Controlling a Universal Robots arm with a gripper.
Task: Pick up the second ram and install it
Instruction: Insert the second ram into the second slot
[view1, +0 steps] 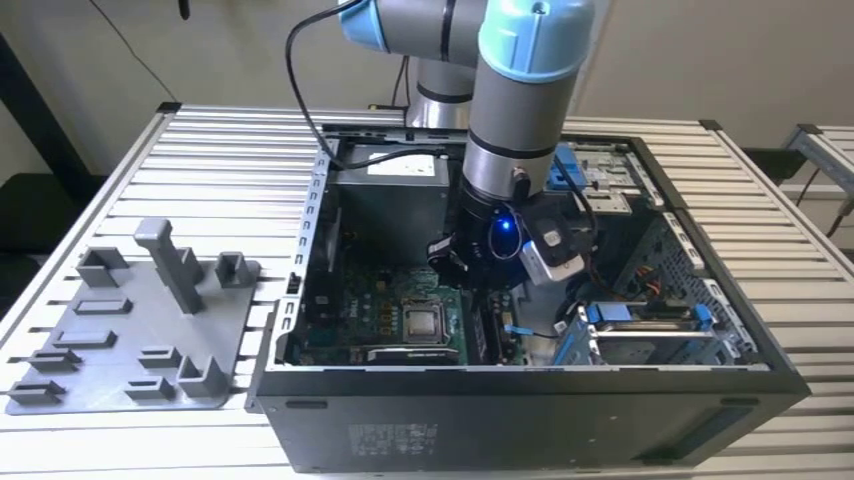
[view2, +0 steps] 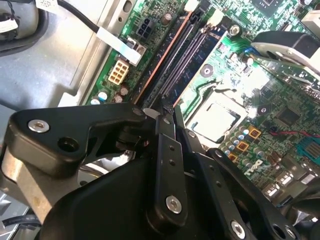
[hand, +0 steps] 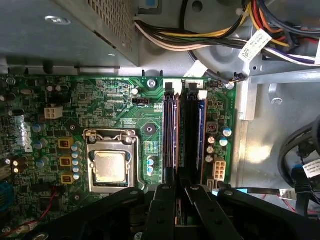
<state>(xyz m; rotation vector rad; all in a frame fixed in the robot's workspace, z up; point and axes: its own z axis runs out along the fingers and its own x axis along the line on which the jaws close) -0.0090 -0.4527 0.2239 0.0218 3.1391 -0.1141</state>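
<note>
tray (view1: 127, 340) beside PC case (view1: 534, 420), exterior view's left

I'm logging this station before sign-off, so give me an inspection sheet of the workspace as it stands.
Surface: white slatted table, carrying an open computer case.
Job's things: green motherboard with long memory sockets; cannot tell whether the second ram is held.
Clutter: grey plastic tray of blocks, at the exterior view's left of the case.
Grippers: gripper inside the case, over the middle of the sockets.
Cables: coloured wire bundle in the case; black cable along the arm.
Surroundings: pale wall; part of another slatted table at the exterior view's right edge.
</note>
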